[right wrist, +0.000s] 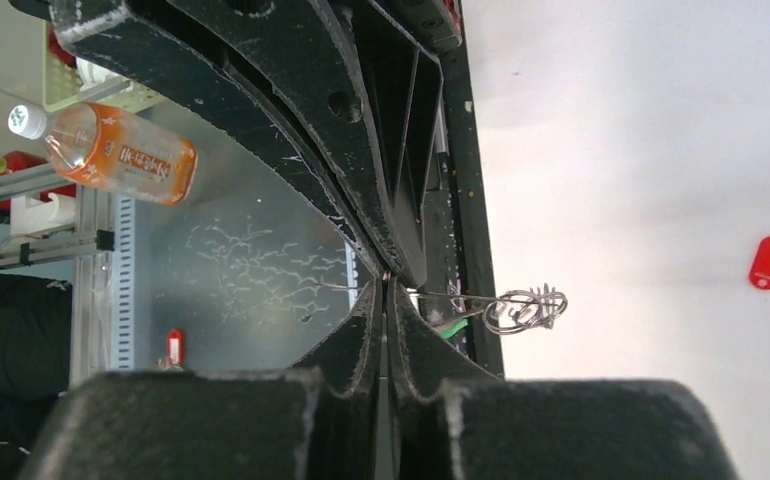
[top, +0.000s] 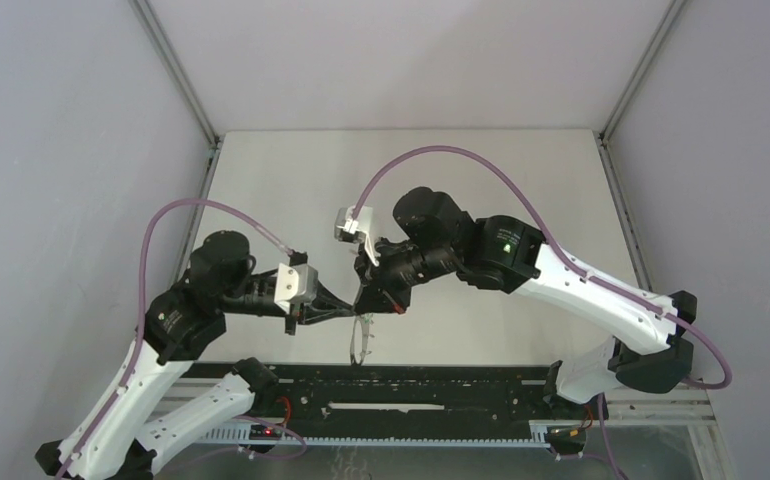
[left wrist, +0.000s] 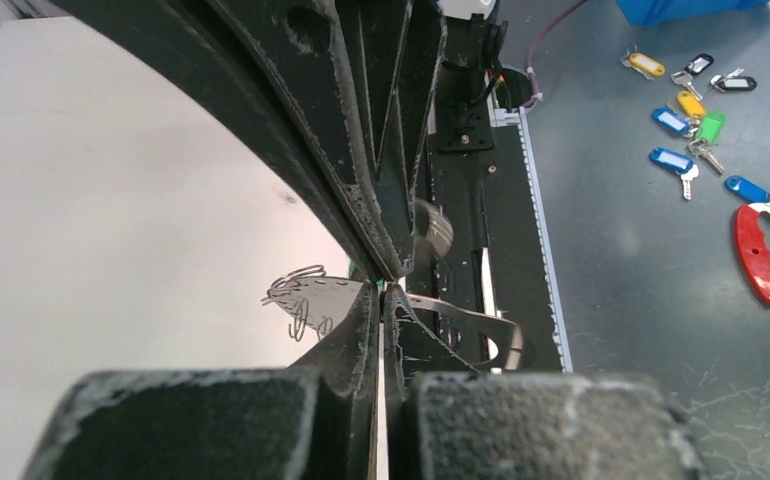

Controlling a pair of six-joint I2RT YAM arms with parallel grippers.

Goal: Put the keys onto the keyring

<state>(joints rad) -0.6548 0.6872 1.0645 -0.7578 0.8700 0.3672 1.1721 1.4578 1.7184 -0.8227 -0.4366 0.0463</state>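
Observation:
My two grippers meet tip to tip above the near middle of the table. The left gripper (top: 346,312) (left wrist: 383,290) is shut on a thin metal part of the keyring (left wrist: 301,295), whose wire coils show just left of the tips. The right gripper (top: 369,300) (right wrist: 386,285) is shut on the same keyring (right wrist: 526,308). Its metal loop sticks out towards the table's near edge. A sliver of the green key head (right wrist: 453,328) shows beside the pinch, mostly hidden. The red key (right wrist: 769,262) lies alone on the white table, apart from both grippers.
A black rail (top: 411,395) runs along the table's near edge under the grippers. Beyond it on the grey bench lie several coloured key tags (left wrist: 681,120), a red-handled tool (left wrist: 761,255) and an orange drink bottle (right wrist: 111,150). Walls enclose the table.

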